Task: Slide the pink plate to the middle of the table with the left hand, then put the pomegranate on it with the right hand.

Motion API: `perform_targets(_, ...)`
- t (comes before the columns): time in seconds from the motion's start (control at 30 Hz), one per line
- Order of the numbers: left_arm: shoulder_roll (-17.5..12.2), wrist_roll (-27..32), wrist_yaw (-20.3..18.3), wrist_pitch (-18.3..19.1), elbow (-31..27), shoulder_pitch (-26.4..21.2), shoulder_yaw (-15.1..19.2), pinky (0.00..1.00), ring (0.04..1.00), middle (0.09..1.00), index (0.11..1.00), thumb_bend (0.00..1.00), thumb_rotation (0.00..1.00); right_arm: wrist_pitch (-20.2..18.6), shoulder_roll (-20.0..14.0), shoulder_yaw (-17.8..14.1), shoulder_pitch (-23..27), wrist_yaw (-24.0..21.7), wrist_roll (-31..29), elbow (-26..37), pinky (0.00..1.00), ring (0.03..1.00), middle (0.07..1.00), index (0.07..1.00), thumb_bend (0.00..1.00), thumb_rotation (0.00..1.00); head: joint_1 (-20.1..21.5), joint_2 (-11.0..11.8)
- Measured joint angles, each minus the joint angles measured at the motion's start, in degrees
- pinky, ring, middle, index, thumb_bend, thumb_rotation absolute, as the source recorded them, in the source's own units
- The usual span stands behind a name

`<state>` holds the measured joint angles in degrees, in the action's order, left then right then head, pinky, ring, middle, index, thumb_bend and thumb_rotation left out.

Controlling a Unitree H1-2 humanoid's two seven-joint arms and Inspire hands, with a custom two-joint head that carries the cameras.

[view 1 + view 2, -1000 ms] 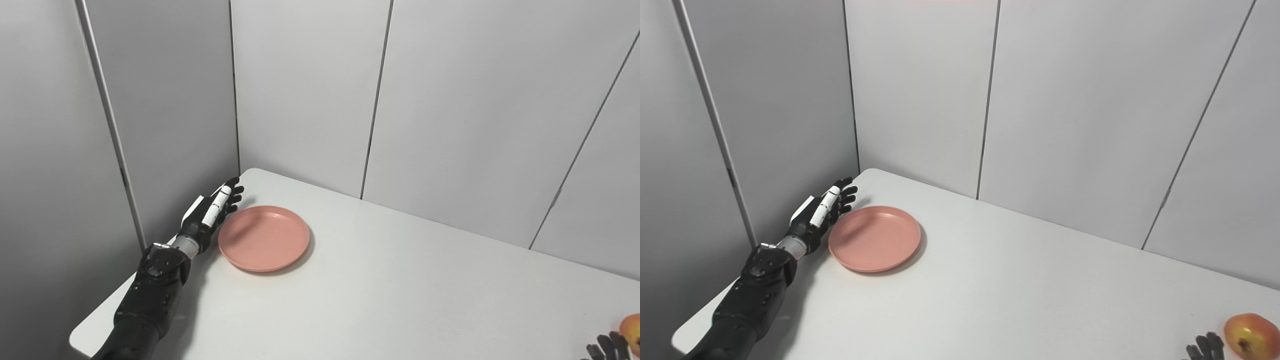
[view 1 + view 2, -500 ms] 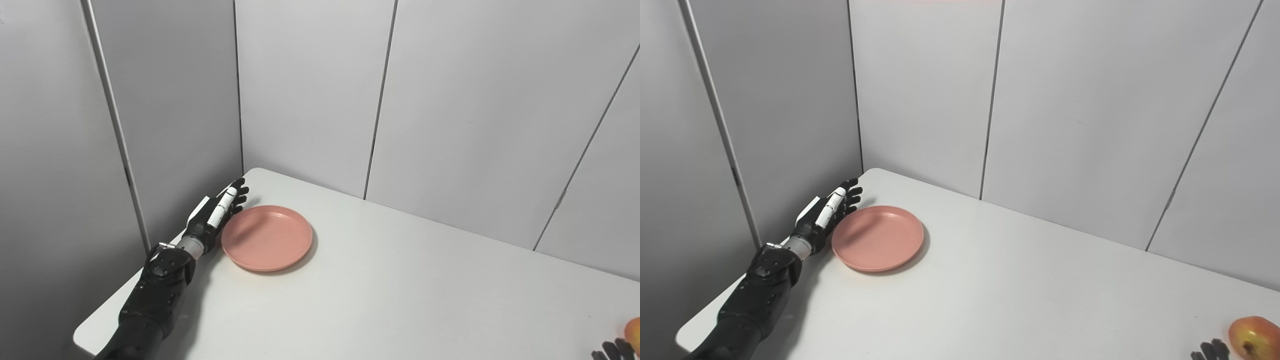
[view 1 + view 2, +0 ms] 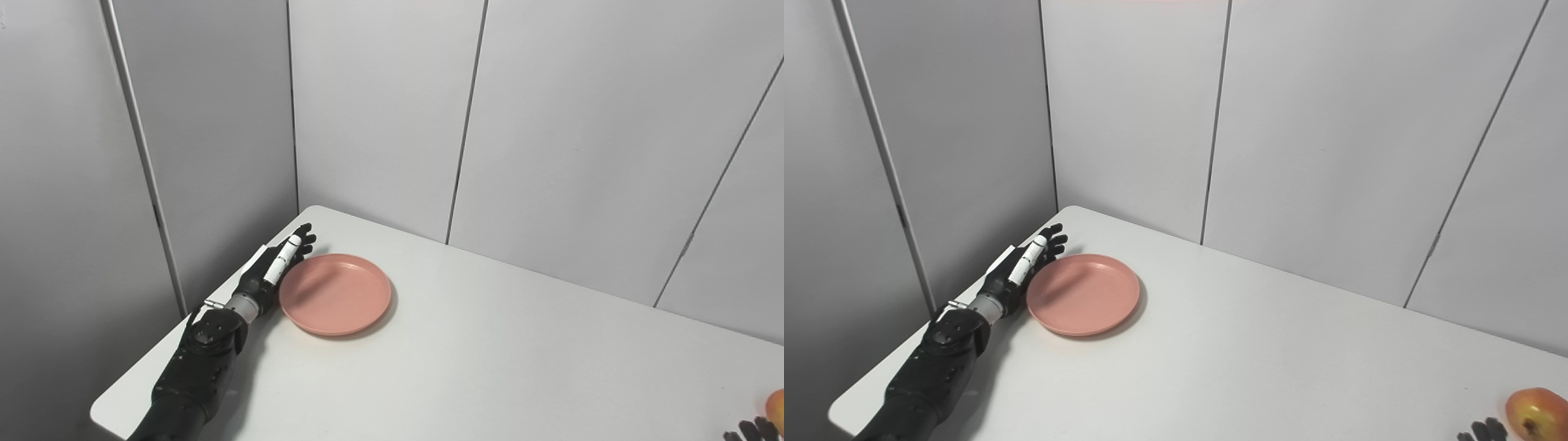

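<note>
The pink plate [image 3: 335, 294] lies flat and empty on the white table [image 3: 478, 361], near its far left corner. My left hand [image 3: 271, 271] is open, its fingers held straight and flat against the plate's left rim. The pomegranate [image 3: 1529, 413], red and yellow, rests at the table's near right edge. Only the dark fingertips of my right hand [image 3: 1482, 430] show at the bottom edge, just left of the fruit; the remainder of that hand is out of frame.
Grey wall panels [image 3: 380, 110] close off the table at the back and on the left, right behind my left hand. The table's left front corner [image 3: 101, 411] lies beside my left forearm.
My left hand has pushed the plate a little to the right along the table. The camera also shifted slightly between the earliest frames and now.
</note>
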<state>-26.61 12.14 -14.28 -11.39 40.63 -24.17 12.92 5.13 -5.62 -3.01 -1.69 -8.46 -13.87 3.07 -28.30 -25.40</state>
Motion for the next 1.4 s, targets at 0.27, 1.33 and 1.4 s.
perform_targets(0.27,0.61,-0.01,0.42,1.13,-2.28,1.06,-0.29,0.98,0.950,0.941,0.939,0.57,1.00,-0.01,0.20,-0.09,-0.26,0.04,-0.11,0.53,0.96,0.967,0.976,0.983,0.79,0.89,0.70,-0.79)
perform_targets(1.33,9.84,-0.07,4.65,5.85,-13.13,4.16,-1.45,0.99,0.965,0.960,0.965,0.58,1.00,-4.38,2.07,0.77,0.39,1.62,1.96,1.39,1.00,1.000,1.000,1.000,0.63,0.98,9.14,-3.78)
perform_targets(1.4,10.37,-0.13,4.84,6.41,-14.59,4.61,-2.01,0.98,0.964,0.956,0.963,0.57,1.00,-4.38,2.09,0.88,0.45,1.63,2.16,1.35,1.00,1.000,1.000,1.000,0.64,0.97,10.62,-4.39)
